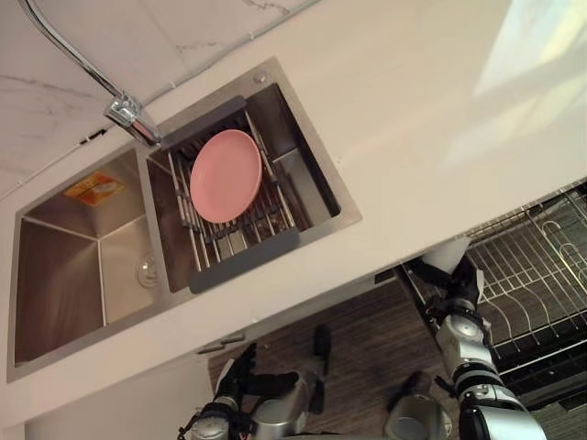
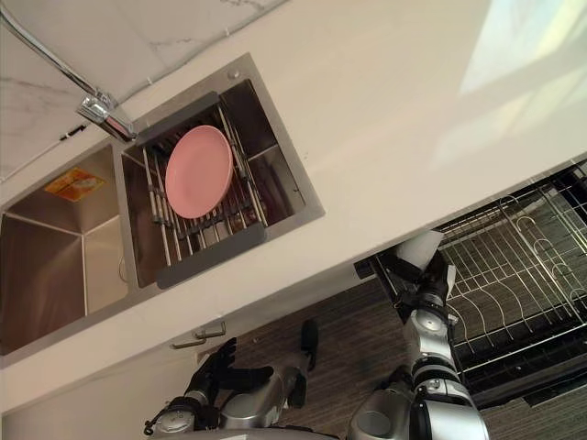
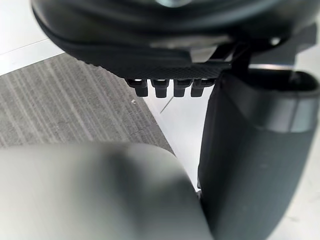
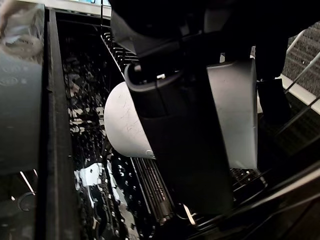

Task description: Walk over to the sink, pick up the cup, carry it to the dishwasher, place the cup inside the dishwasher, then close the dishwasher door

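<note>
One white cup [image 1: 447,254], clasped in the right robot hand [image 1: 454,291] at lower right, hovers at the dishwasher rack [image 1: 541,266] edge: settle it upright between wires before releasing; left robot hand [image 1: 237,367] hangs relaxed.

A pink plate [image 1: 225,174] stands in a wire rack [image 1: 278,209] with dark end bars, far ahead of the fingers [image 2: 223,354] of the left hand [image 2: 213,371]. Beyond the plate, even farther from these fingers, a chrome tap [image 1: 128,114] stands at the foot of a pale marble wall [image 1: 183,27]. An orange sticker [image 1: 92,188] is to the left of the rack. A cream countertop [image 1: 413,119] runs between the rack and the fingers. A metal handle [image 1: 223,344] is just beside the fingertips, and a brown striped floor [image 1: 367,339] lies under them
</note>
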Available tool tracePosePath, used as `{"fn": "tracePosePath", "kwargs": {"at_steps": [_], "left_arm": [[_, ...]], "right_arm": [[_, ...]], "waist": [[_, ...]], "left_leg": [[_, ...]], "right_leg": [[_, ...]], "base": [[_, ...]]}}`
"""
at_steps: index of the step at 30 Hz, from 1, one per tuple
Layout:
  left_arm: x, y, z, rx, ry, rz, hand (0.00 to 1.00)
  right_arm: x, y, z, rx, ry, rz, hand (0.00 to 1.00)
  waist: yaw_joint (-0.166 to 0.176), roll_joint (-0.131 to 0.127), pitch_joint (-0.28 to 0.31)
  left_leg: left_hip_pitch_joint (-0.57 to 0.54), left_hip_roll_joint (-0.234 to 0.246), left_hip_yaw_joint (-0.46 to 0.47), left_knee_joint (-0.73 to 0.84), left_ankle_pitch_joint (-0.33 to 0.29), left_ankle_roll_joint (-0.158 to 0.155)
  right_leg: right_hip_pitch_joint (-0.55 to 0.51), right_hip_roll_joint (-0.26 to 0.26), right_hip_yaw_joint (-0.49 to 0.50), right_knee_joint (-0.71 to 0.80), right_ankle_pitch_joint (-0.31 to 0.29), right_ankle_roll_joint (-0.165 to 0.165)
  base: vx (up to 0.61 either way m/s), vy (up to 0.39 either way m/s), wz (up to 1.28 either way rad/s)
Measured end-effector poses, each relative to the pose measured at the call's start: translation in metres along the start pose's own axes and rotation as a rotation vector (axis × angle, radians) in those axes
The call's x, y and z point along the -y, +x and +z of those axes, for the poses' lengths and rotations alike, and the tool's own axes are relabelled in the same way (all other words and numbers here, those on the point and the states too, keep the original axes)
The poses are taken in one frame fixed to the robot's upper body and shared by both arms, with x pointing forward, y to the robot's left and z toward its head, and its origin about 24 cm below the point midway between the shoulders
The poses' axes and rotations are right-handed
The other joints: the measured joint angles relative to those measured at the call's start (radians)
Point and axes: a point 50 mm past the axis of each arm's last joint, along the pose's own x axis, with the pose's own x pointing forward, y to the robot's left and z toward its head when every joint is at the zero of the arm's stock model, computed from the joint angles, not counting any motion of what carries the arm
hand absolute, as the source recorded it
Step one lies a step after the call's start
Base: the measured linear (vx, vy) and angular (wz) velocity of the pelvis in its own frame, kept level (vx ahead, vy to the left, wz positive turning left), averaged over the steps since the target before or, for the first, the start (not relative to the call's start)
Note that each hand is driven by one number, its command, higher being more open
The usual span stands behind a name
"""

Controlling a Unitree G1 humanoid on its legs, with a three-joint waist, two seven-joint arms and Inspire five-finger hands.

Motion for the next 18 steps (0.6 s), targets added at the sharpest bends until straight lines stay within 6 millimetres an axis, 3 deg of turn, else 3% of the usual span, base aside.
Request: {"fn": "tracePosePath", "kwargs": {"at_steps": [4,7,12,17,18], "left_arm": [[-0.015,0.006,0.015,0.039,0.018,0.059,1.0],[-0.019,0.01,0.025,0.053,0.03,0.072,1.0],[-0.029,0.01,0.032,0.054,0.054,0.095,1.0],[-0.041,0.013,0.042,0.051,0.088,0.12,1.0],[-0.045,0.012,0.042,0.05,0.098,0.129,1.0]], "right_arm": [[0.011,0.014,0.016,-0.054,-0.185,0.064,0.0],[0.01,0.018,0.023,-0.07,-0.337,0.134,0.0],[0.0,0.024,0.036,-0.079,-0.642,0.279,0.0],[-0.003,0.025,0.037,-0.116,-0.714,0.381,0.0],[-0.004,0.024,0.035,-0.126,-0.693,0.403,1.0]], "waist": [[0.022,-0.045,0.032],[0.053,-0.066,0.044],[0.067,-0.106,0.046],[0.094,-0.145,0.051],[0.095,-0.154,0.049]], "left_leg": [[-0.035,0.022,-0.023,0.026,0.014,-0.019],[-0.054,0.041,-0.034,0.034,0.023,-0.032],[-0.068,0.059,-0.043,0.046,0.028,-0.038],[-0.067,0.08,-0.043,0.043,0.033,-0.046],[-0.064,0.086,-0.042,0.038,0.036,-0.05]], "right_leg": [[-0.037,0.005,-0.013,0.064,-0.036,-0.029],[-0.054,0.02,-0.02,0.086,-0.053,-0.039],[-0.051,0.04,-0.035,0.09,-0.054,-0.059],[-0.046,0.066,-0.037,0.077,-0.045,-0.074],[-0.044,0.075,-0.035,0.07,-0.041,-0.08]], "base": [[-0.16,-0.101,0.11],[-0.16,-0.129,0.05],[-0.07,-0.08,0.06],[-0.05,-0.076,-0.02],[-0.07,-0.066,-0.06]]}}
